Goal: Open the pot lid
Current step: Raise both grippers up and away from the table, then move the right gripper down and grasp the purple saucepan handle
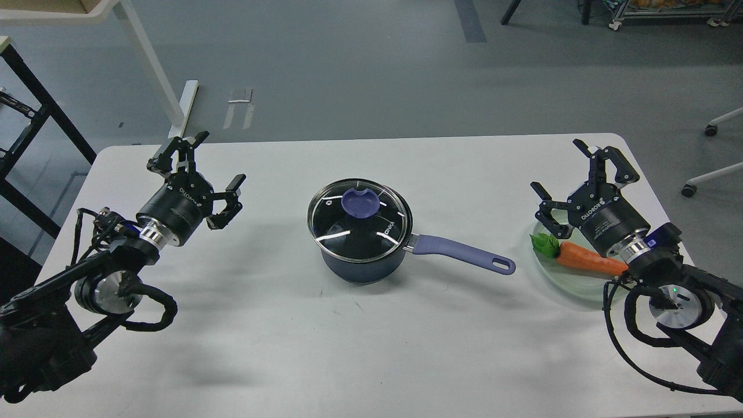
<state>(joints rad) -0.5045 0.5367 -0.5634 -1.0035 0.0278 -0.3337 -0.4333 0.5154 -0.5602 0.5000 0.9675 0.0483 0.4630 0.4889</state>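
A small dark navy pot (360,268) stands at the middle of the white table, its long lavender-blue handle (464,253) pointing right. The glass lid (359,223) with its steel rim sits closed on the pot, and a flat blue-purple knob (360,201) marks its centre. My left gripper (197,165) hovers open to the left of the pot, well apart from it, with nothing between its fingers. Over the table's right side my right gripper (580,174) is open too and empty, beyond the handle's end.
A pale green plate (572,284) with a toy carrot (586,258) lies under my right arm near the table's right edge (656,191). Beyond the table are a white desk leg (152,69), a black frame (35,98) and chair castors (711,130) on the grey floor.
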